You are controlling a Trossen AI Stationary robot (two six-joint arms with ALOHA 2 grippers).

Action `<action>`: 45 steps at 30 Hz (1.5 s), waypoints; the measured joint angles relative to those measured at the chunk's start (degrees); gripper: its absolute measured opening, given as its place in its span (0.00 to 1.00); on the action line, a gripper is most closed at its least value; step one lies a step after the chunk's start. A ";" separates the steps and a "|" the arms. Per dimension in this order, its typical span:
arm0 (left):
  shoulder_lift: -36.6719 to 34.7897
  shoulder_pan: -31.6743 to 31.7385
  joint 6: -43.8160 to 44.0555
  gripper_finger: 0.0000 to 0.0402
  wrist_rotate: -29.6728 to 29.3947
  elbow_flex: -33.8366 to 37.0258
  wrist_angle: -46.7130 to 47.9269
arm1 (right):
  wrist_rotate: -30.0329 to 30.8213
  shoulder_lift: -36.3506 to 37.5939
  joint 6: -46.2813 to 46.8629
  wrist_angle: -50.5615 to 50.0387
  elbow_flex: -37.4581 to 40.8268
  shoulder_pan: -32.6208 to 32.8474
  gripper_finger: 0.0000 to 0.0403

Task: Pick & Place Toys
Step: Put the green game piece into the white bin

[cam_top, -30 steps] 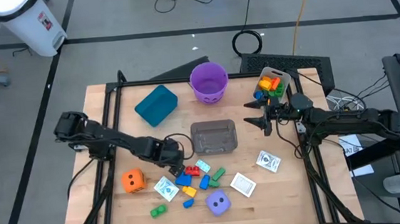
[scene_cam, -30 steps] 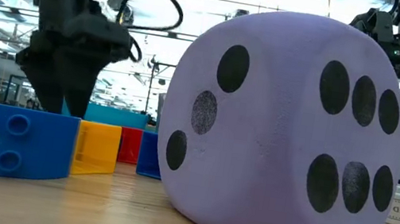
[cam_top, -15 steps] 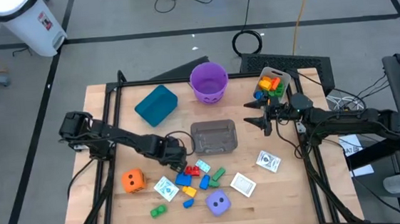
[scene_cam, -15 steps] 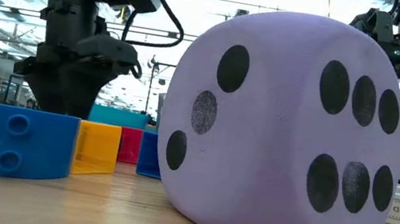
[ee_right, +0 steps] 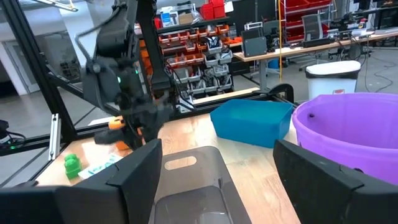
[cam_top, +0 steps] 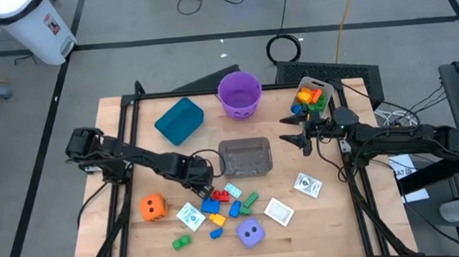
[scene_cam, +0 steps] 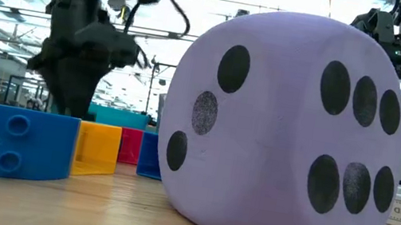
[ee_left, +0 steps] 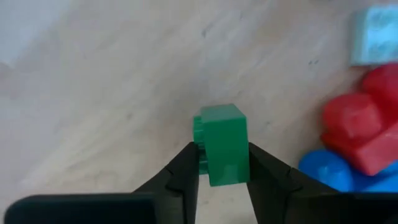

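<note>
Near the table's middle, my left gripper (cam_top: 204, 188) (ee_left: 222, 149) points down, shut on a small green block (ee_left: 222, 146); in the high view the gripper hides the block. Right beside it lie red and blue blocks (ee_left: 354, 140), part of a cluster of toys (cam_top: 223, 204). Around the cluster are an orange die (cam_top: 153, 207), a purple die (cam_top: 251, 233) (scene_cam: 286, 134) and white cards (cam_top: 280, 212). My right gripper (cam_top: 295, 131) (ee_right: 217, 180) hangs open and level at the right, above the table, touching nothing. My left gripper pinches the green block by two opposite sides (ee_left: 241, 152) between its two fingers. The fingers (ee_left: 264, 174) come from above, pointing down. The block stands on the wooden table top, its studded face turned sideways.
A clear tub (cam_top: 246, 157) stands just beyond the toy cluster, with a teal bin (cam_top: 180, 120) and a purple bucket (cam_top: 239, 93) at the far edge. Another tub (cam_top: 311, 97) holding coloured blocks sits at the far right. One green block lies near the front edge.
My left gripper has stayed over the same spot and shut, its fingers drawing in. My right arm has kept still.
</note>
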State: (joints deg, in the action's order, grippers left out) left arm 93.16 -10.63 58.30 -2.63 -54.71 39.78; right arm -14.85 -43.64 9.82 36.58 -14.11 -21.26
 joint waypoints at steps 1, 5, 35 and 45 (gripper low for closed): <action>-0.53 0.02 -0.34 0.28 -0.81 -0.63 -0.26 | 0.03 0.00 0.00 0.01 -0.01 0.00 0.70; -1.85 -0.77 -2.38 0.31 -4.81 -2.73 -0.97 | -0.07 -0.28 -0.06 0.02 -0.04 0.41 0.70; 3.58 7.26 -31.12 0.27 3.92 -6.58 -64.79 | 33.07 -30.18 -54.55 24.32 -10.70 34.56 0.76; 3.98 7.15 -30.99 0.28 4.28 -6.58 -64.99 | 34.64 -34.25 -54.66 28.14 -13.33 34.51 0.69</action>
State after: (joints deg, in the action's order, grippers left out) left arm 97.14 -3.49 27.31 1.64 -61.30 -25.21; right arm 19.79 -77.89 -44.84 64.71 -27.44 13.26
